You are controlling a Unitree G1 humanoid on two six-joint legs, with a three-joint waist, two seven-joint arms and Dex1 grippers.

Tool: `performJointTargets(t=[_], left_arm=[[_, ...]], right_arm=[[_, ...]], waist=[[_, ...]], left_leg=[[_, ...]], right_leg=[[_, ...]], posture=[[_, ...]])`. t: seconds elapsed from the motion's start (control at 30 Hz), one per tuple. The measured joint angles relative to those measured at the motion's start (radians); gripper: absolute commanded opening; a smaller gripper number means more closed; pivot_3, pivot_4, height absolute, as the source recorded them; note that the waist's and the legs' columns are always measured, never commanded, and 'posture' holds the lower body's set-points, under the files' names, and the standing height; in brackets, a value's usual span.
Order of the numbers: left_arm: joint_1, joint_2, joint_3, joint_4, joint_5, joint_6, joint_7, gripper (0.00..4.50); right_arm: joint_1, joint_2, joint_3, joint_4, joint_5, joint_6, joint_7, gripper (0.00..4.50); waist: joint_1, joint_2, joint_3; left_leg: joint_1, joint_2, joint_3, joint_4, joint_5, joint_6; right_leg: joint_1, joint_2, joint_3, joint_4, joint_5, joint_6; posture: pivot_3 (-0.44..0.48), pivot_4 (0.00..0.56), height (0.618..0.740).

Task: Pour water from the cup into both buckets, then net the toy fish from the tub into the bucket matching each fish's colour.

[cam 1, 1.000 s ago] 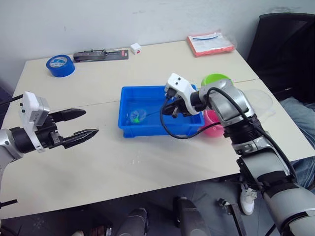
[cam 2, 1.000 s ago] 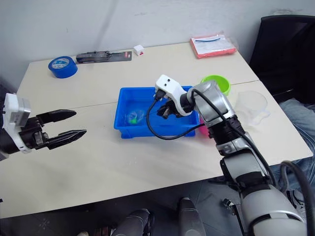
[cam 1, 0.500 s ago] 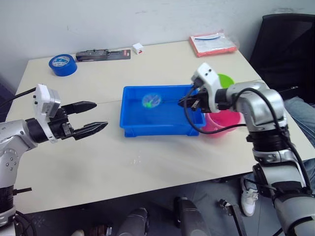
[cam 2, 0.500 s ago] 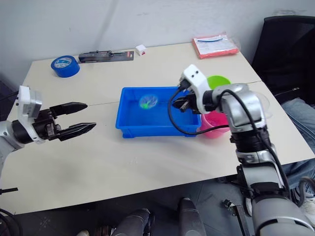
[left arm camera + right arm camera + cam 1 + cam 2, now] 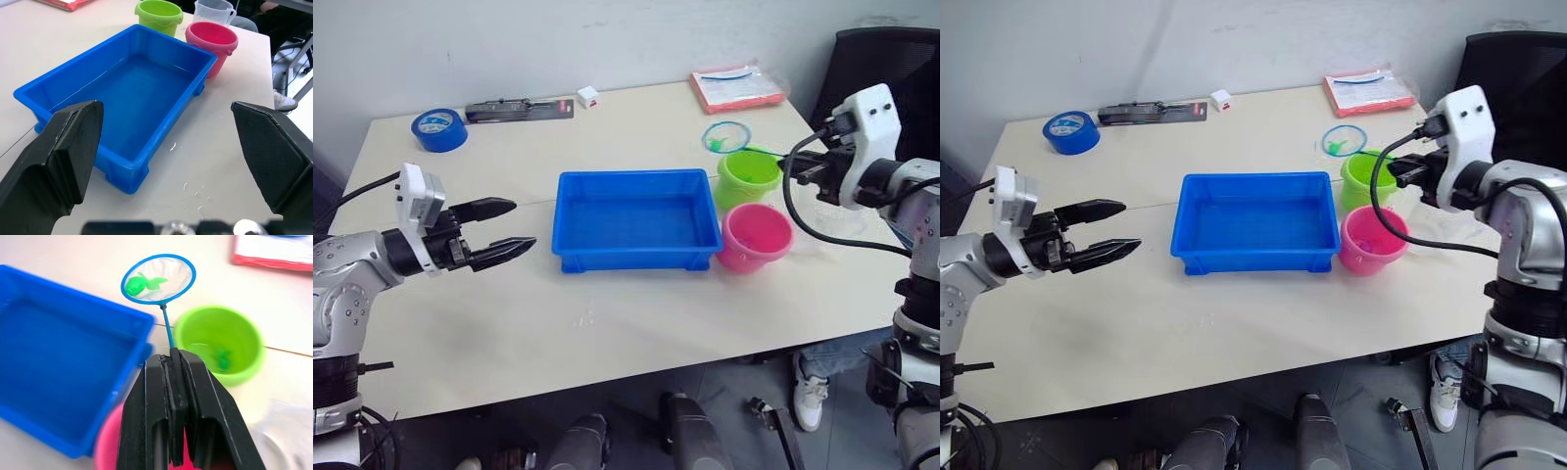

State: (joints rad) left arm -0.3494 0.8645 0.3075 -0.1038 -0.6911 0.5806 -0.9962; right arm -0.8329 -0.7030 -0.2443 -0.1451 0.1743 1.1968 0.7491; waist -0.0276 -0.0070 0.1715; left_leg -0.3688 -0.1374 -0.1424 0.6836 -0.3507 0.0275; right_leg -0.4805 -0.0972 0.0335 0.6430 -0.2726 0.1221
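Clamped tight in the right gripper (image 5: 177, 363) by its thin, springy handle, the featherlight net (image 5: 158, 279) with a loose green fish (image 5: 135, 284) beyond the green bucket (image 5: 217, 343), best gripped low; left gripper (image 5: 499, 230) spread wide, empty.

The tub (image 5: 636, 220) is bright blue. One bucket (image 5: 748, 175) is lime green, the other bucket (image 5: 756, 236) bright pink. The net (image 5: 158, 279) has a blue hoop, pale mesh and a thin blue stem, and carries a green toy fish (image 5: 138, 284); another green fish (image 5: 222, 358) lies in the lime bucket. The cup (image 5: 214, 10) is clear. Black fingers (image 5: 499, 253) mark the left gripper (image 5: 495, 231). The tape roll (image 5: 438, 129) is blue and the folder (image 5: 734, 88) red.
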Motion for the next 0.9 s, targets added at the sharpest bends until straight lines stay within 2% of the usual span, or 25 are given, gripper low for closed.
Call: performJointTargets(t=[0.3,0.6,0.7,0.9], left_arm=[[-0.044,-0.008,-0.031,0.015,0.014,-0.010,-0.008,4.50],[-0.057,-0.013,-0.044,0.039,0.028,-0.017,-0.022,4.50],[-0.069,-0.028,-0.058,0.040,0.030,-0.021,-0.023,4.50],[-0.074,-0.038,-0.061,0.041,0.031,-0.027,-0.025,4.50]], right_arm=[[0.046,-0.050,0.029,0.066,-0.064,-0.129,-0.125,0.78],[0.114,-0.120,0.182,0.094,-0.191,-0.330,-0.187,0.78],[0.135,-0.189,0.300,0.087,-0.290,-0.467,-0.199,0.78],[0.177,-0.252,0.411,0.070,-0.434,-0.643,-0.217,0.78]], waist=[[-0.001,0.000,0.000],[0.000,0.000,0.000],[0.000,0.000,0.000],[-0.001,0.000,0.000]], left_leg=[[0.000,0.000,0.001,0.000,0.000,0.000],[0.000,0.000,0.001,0.000,0.000,0.000],[0.000,0.000,0.001,0.000,0.000,0.000],[0.000,0.000,0.001,0.000,0.000,0.000]], right_leg=[[0.000,0.000,0.000,0.000,0.000,0.000],[0.000,0.000,0.001,0.000,0.000,0.000],[0.000,0.000,0.000,0.000,0.000,0.000],[0.000,0.000,0.000,0.000,0.000,0.000]], posture=[[0.000,0.150,0.740],[0.000,0.150,0.740],[0.000,0.150,0.740],[0.000,0.150,0.740]])
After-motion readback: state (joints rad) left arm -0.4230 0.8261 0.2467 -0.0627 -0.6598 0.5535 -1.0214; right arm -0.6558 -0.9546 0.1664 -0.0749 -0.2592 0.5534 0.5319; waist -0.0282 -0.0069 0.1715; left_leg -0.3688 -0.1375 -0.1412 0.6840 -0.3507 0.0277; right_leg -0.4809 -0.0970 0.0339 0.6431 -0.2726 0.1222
